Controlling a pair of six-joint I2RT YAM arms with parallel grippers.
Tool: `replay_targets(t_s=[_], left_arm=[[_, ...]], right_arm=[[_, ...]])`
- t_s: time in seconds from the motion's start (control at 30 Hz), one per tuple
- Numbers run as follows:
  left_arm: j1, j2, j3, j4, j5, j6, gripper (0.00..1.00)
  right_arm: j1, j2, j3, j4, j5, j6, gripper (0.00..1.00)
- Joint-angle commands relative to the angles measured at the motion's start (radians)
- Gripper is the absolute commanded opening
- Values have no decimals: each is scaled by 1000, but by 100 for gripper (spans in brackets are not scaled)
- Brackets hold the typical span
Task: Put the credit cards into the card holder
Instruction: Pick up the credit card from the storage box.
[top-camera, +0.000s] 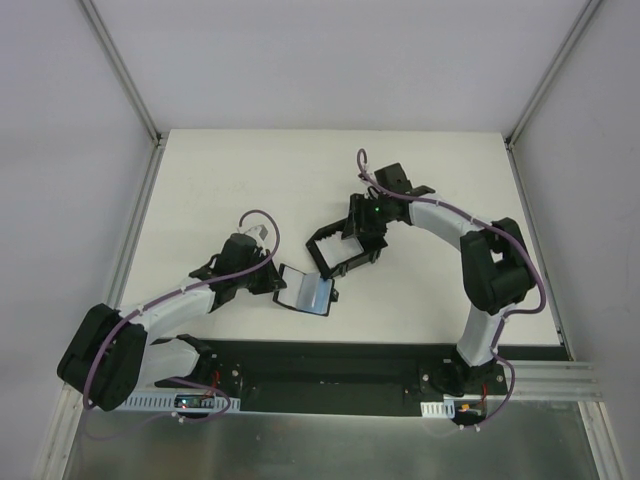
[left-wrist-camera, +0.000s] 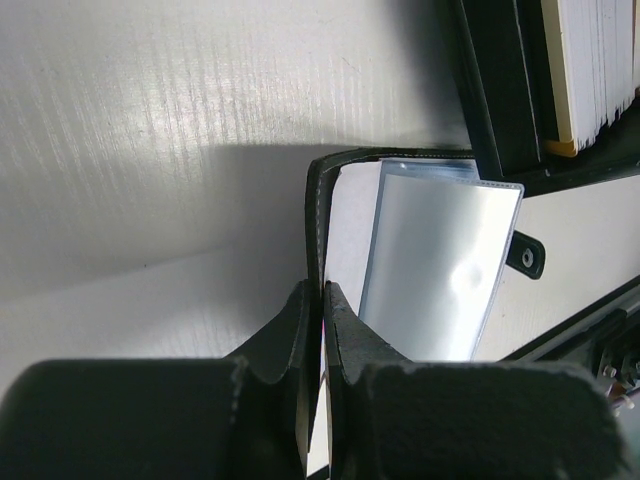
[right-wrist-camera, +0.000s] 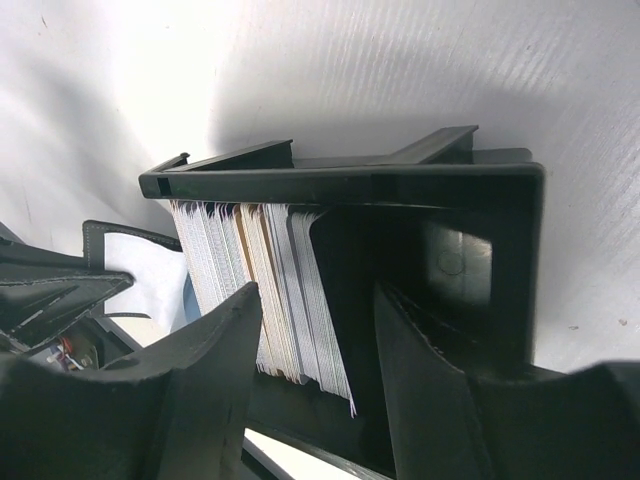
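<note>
The card holder lies open on the white table, its bluish-grey inside facing up and its clasp tab at the right. My left gripper is shut on the holder's black left flap, which stands on edge between the jaws. The credit cards stand as a pale stack on edge in a black walled tray. My right gripper is open above the tray, one finger over the stack, the other in the tray's empty part. The stack also shows in the left wrist view.
The black tray sits just beyond the card holder, nearly touching it. The holder's edge shows at the left of the right wrist view. A black base strip runs along the table's near edge. Grey walls bound the table on the left, right and back.
</note>
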Motion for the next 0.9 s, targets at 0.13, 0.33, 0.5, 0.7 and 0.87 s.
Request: replay_targets(t_s=[0.13, 0.33, 0.5, 0.7, 0.87], left_arm=[[4, 16, 35, 4, 14, 29, 0], [4, 17, 35, 4, 17, 32, 0], [4, 12, 34, 1, 18, 32, 0], [4, 6, 29, 2, 15, 31, 0], [4, 0, 24, 2, 17, 32, 0]], right_arm=[[-7, -60, -12, 48, -64, 33, 46], [-13, -76, -27, 67, -73, 46, 41], [-21, -79, -27, 75, -84, 53, 27], [-21, -79, -24, 77, -64, 49, 17], [-17, -88, 28, 3, 49, -23, 6]])
